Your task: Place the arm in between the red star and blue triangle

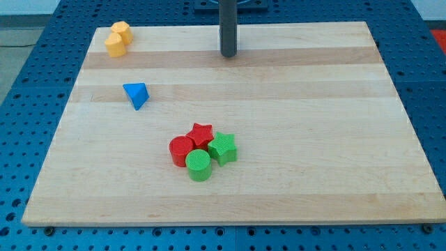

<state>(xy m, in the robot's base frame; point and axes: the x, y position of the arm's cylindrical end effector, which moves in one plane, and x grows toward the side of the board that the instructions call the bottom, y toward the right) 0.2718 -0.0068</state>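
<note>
The red star [201,132] lies near the middle of the wooden board [313,139], touching a red cylinder [181,150], a green cylinder [198,164] and a green star [223,147]. The blue triangle [136,95] lies alone to the view's upper left of that cluster. My tip [228,54] rests on the board near the view's top centre, well above the red star and far to the right of the blue triangle, touching no block.
Two yellow blocks sit next to each other at the board's top left corner. A blue perforated table [425,42] surrounds the board on all sides.
</note>
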